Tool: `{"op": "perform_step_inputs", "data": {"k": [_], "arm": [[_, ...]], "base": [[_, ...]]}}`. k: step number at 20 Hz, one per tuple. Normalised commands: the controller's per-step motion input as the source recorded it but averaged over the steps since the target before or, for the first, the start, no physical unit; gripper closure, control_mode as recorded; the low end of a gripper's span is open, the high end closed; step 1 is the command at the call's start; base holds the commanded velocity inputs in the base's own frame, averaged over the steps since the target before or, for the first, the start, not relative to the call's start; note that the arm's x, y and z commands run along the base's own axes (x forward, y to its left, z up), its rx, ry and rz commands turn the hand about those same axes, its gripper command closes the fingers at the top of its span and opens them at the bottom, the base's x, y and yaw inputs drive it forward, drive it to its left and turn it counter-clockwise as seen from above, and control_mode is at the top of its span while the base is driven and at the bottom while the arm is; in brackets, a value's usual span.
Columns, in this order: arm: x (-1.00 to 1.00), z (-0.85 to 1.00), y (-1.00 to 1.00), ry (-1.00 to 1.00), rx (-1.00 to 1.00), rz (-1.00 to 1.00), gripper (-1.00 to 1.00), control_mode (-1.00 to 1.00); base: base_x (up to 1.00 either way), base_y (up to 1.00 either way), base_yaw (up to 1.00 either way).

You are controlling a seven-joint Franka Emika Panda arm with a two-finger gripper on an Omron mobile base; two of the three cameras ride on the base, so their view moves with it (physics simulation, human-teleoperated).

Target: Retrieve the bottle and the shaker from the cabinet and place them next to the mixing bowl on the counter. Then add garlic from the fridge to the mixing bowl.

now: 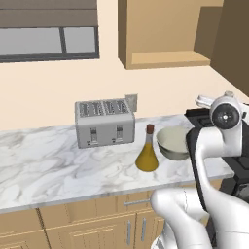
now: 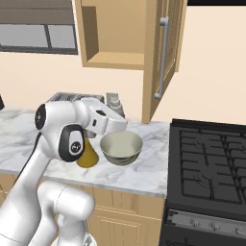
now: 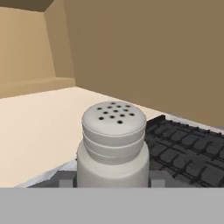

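My gripper [image 3: 113, 180] is shut on the shaker [image 3: 113, 140], a small grey cylinder with a pale perforated cap, which stands upright between the fingers. In the right base view the shaker [image 2: 114, 102] hangs in the gripper [image 2: 115, 109] above the counter [image 2: 144, 173], just behind and left of the mixing bowl [image 2: 121, 146]. The bottle [image 1: 147, 154] of yellow oil stands on the counter [image 1: 48, 160] right beside the bowl [image 1: 172, 143], on its left. Up on the wall, the tan cabinet [image 1: 160, 34] is open.
A silver toaster [image 1: 104, 121] sits on the counter left of the bottle. A black stove [image 2: 211, 163] adjoins the counter on the right. The cabinet door [image 2: 163, 57] hangs open above the bowl. A window [image 1: 48, 41] is at upper left.
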Motion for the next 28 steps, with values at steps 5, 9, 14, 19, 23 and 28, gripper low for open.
{"op": "perform_step_inputs", "data": {"k": [5,9,14,19,23,28], "arm": [[-0.12,-0.75,-0.04,0.19,-0.11,0.07,1.0,-1.0],[-0.25,-0.65,-0.08,0.03,-0.16,0.06,1.0,-1.0],[-0.08,-0.67,-0.25,0.06,-0.13,0.09,1.0,-1.0],[0.0,-0.7,-0.33,0.11,-0.11,0.12,1.0,-1.0],[0.0,-0.79,-0.27,0.15,-0.1,0.14,1.0,-1.0],[0.07,-0.9,-0.23,0.09,-0.05,0.29,1.0,-1.0]], "base": [[0.0,0.0,0.0],[0.0,0.0,0.0],[0.0,0.0,0.0],[0.0,0.0,0.0],[0.0,0.0,0.0],[0.0,0.0,0.0]]}}
